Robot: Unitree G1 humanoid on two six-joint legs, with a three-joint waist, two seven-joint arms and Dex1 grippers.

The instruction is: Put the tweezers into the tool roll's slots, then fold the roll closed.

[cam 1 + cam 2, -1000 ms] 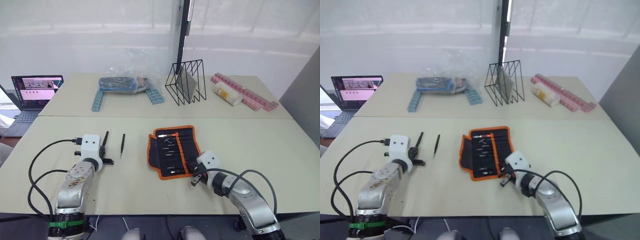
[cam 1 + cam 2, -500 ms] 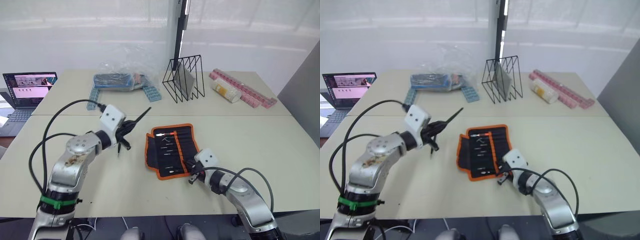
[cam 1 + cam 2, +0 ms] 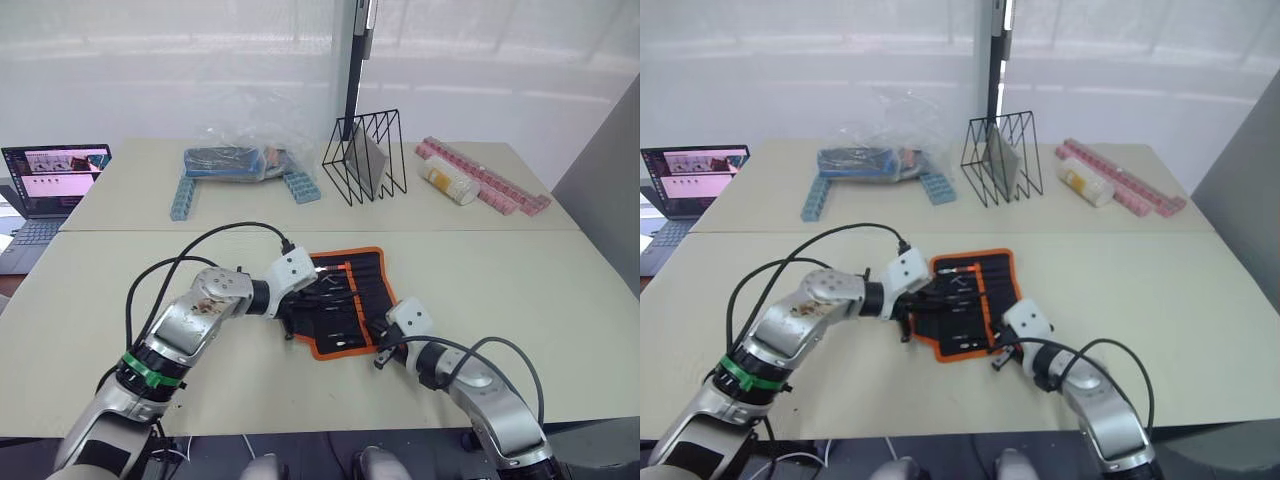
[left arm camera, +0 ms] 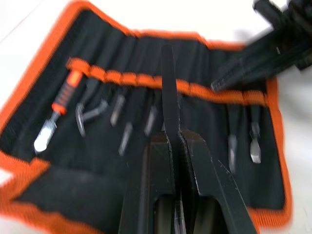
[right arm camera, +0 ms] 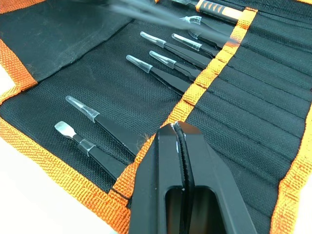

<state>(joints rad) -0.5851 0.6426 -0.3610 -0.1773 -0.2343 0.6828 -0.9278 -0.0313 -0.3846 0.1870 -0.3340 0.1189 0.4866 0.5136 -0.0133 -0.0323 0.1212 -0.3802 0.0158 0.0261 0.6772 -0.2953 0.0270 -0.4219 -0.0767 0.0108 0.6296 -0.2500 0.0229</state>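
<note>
The tool roll (image 3: 345,300) lies unrolled and flat on the pale bench (image 3: 560,290), a black woven fabric sheet edged with orange ribbed trim, between the two grippers.

The left gripper (image 4: 170,139) is over the roll's near-left part, its two black fingers clenched on one slim black pointed tweezer (image 4: 168,87) that sticks straight out ahead of the fingertips. The tweezer's point reaches the orange band across the slots (image 4: 195,87), a row of narrow stitched pockets. Beyond that band on either side of the held tweezer, other tools already sit in pockets with their clear-capped tips showing (image 5: 161,48), along with an orange-and-black handled tool (image 4: 63,100).

The right gripper (image 5: 176,129) rests at the roll's lower right edge, its fingers pressed together on the orange band of the tool roll, pinning the fabric.
</note>
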